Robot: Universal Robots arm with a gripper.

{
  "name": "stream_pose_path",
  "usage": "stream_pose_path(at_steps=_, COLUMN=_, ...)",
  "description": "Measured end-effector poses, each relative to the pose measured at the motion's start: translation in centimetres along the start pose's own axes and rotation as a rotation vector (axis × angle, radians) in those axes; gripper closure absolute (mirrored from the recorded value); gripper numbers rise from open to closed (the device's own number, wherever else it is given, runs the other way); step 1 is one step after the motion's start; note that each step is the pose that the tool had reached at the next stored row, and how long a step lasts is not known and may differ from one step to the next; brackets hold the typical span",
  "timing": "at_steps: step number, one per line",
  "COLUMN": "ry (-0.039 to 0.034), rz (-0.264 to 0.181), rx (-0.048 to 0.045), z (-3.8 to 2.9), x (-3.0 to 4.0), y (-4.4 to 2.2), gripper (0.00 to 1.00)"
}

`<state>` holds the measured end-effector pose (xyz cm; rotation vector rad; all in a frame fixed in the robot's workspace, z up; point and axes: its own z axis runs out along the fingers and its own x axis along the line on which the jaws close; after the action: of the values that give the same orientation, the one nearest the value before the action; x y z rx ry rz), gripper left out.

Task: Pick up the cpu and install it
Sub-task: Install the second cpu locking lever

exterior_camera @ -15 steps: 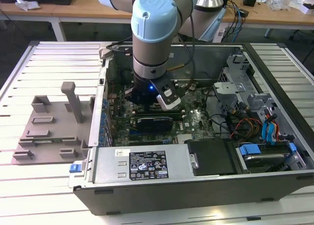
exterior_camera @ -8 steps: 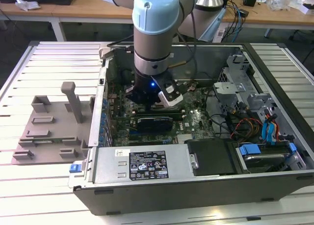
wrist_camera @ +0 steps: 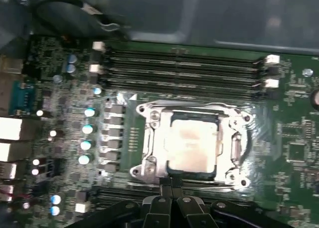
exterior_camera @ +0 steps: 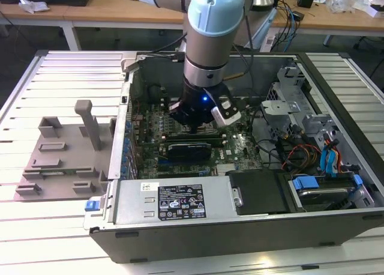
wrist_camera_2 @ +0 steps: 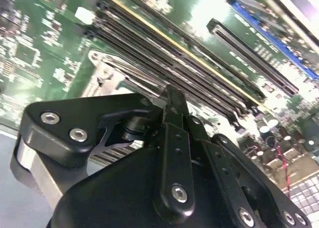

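The cpu, a pale silver square, lies flat inside the metal socket frame on the green motherboard. My gripper is low over the board, with its black fingertips pressed together at the edge of the cpu that faces them. In the second wrist view the gripper looks shut, its tips just above the long memory slots. In the exterior view the gripper reaches down into the open computer case, near the middle of the board. I see nothing held between the fingers.
A grey tray with upright pegs lies outside the case on the exterior view's left. A long black block sits just in front of the gripper. The power supply, drive cage and loose cables crowd the case.
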<state>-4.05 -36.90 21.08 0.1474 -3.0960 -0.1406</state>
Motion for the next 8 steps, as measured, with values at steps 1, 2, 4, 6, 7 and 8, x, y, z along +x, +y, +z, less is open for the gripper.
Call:
stream_pose_path(at_steps=1, ry=0.0035, rz=0.000, rx=0.0030, z=0.00, x=-0.45, y=0.11, gripper=0.89)
stream_pose_path(at_steps=2, ry=0.0097, rz=0.001, rx=0.0104, z=-0.01, x=-1.31, y=0.41, gripper=0.89)
stream_pose_path(at_steps=4, ry=0.0183, rz=0.003, rx=0.0233, z=0.00, x=-2.55, y=0.88, gripper=0.89)
stream_pose_path(at_steps=6, ry=0.0220, rz=0.003, rx=0.0354, z=-0.02, x=-3.21, y=1.19, gripper=0.89)
stream_pose_path(at_steps=7, ry=0.0235, rz=0.004, rx=0.0403, z=-0.03, x=-3.53, y=1.29, gripper=0.89)
stream_pose_path(at_steps=8, ry=0.0255, rz=0.004, rx=0.0442, z=-0.03, x=-3.86, y=1.35, gripper=0.89)
